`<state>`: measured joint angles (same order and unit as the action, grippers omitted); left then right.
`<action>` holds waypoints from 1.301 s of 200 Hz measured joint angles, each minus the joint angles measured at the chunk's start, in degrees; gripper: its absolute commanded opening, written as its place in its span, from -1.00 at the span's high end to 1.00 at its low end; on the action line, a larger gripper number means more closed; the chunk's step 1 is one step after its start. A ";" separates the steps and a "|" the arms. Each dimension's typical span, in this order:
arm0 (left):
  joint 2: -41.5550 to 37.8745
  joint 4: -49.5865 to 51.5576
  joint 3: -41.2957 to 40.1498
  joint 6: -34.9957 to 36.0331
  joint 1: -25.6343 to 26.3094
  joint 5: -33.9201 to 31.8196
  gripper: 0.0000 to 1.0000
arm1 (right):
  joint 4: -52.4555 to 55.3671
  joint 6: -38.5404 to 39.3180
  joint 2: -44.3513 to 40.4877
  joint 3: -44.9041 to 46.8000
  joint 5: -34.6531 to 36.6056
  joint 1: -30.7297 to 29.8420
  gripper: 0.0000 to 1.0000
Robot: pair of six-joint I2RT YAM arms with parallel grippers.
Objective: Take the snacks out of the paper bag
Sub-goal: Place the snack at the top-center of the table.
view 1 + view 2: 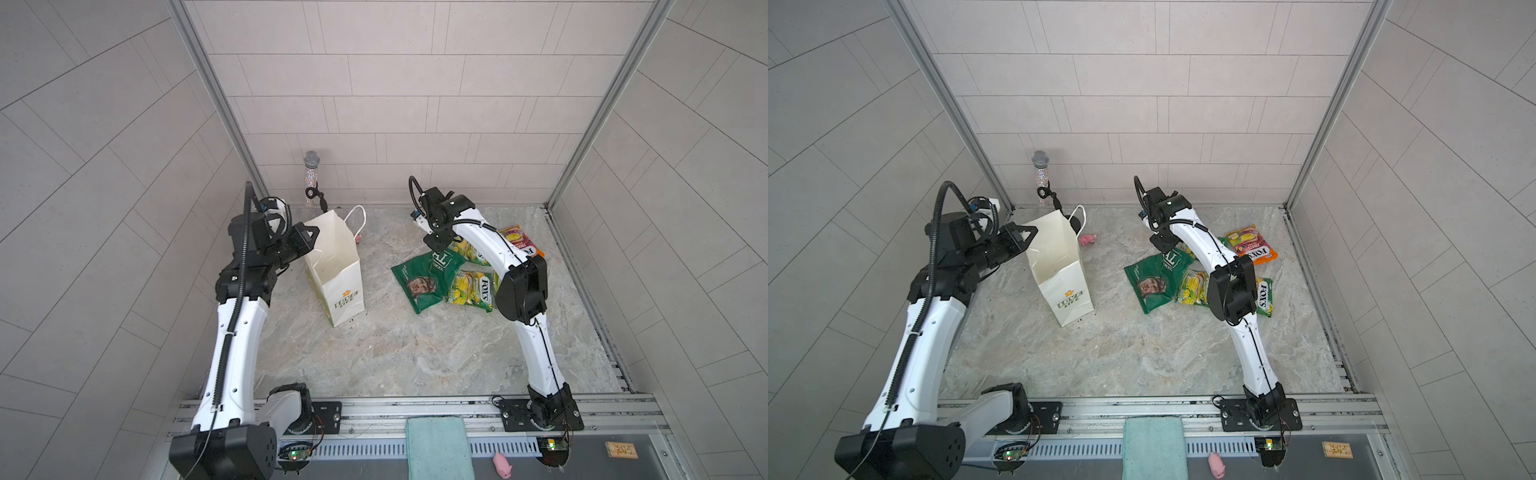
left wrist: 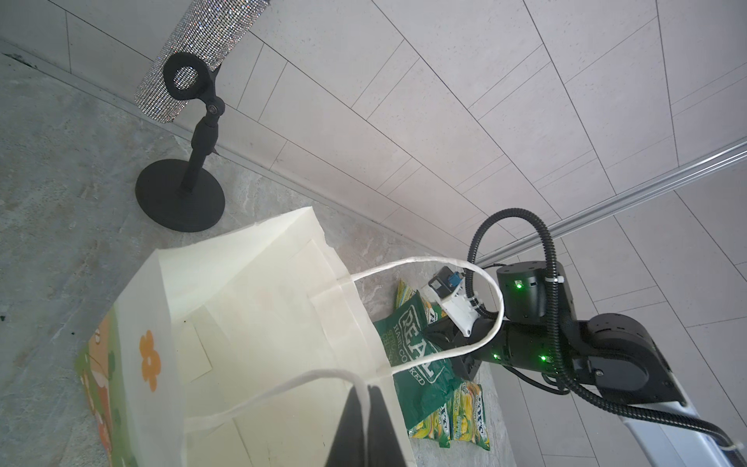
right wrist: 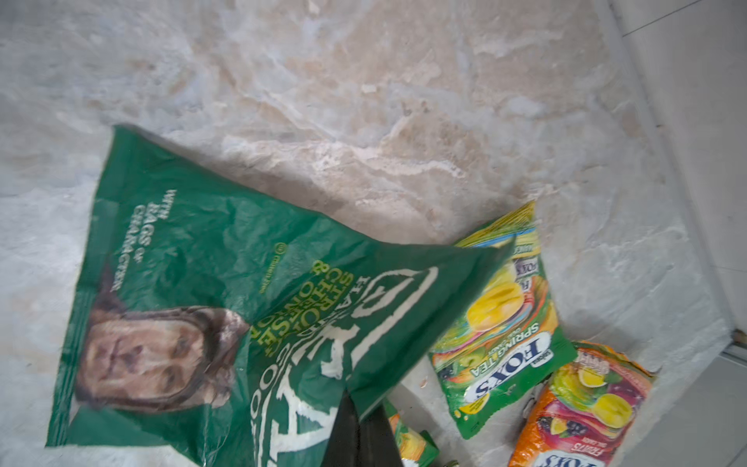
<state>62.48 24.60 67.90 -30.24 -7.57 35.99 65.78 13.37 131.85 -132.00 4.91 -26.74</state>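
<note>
The paper bag [image 1: 1067,286], printed "LOVE LIFE", stands upright on the counter [image 1: 1142,357] and looks empty; the left fingers [image 2: 359,404] are closed on its cord handle [image 2: 283,382]. The snacks [image 1: 469,286] seem all out, lying well apart from it: green "REAL Hand Cooked" crisp bag [image 3: 194,307], its edge clamped by the right fingers [image 3: 351,428], yellow-green "FOX'S Spring Tea" packets [image 3: 497,343], orange "FOX'S" packet [image 3: 586,404]

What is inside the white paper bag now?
Just bare paper walls show inside the paper bag; the snacks lie outside it. The left gripper, shut on a cord handle, hides one inside corner.
</note>
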 measured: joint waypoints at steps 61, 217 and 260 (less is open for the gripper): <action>0.50 -0.81 0.00 -0.42 0.70 0.00 1.00 | -8.87 4.04 2.97 -2.40 1.42 -2.03 1.00; 6.25 -3.72 1.68 -1.81 10.12 4.52 1.00 | -20.74 -2.40 4.09 0.09 14.05 -1.20 -0.54; 7.50 -8.59 2.95 -4.70 10.97 7.65 1.00 | -21.86 -6.36 -6.60 6.12 12.07 2.03 -0.54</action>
<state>69.97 16.01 70.85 -34.94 3.40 43.64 43.92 7.01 125.25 -125.89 16.97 -24.71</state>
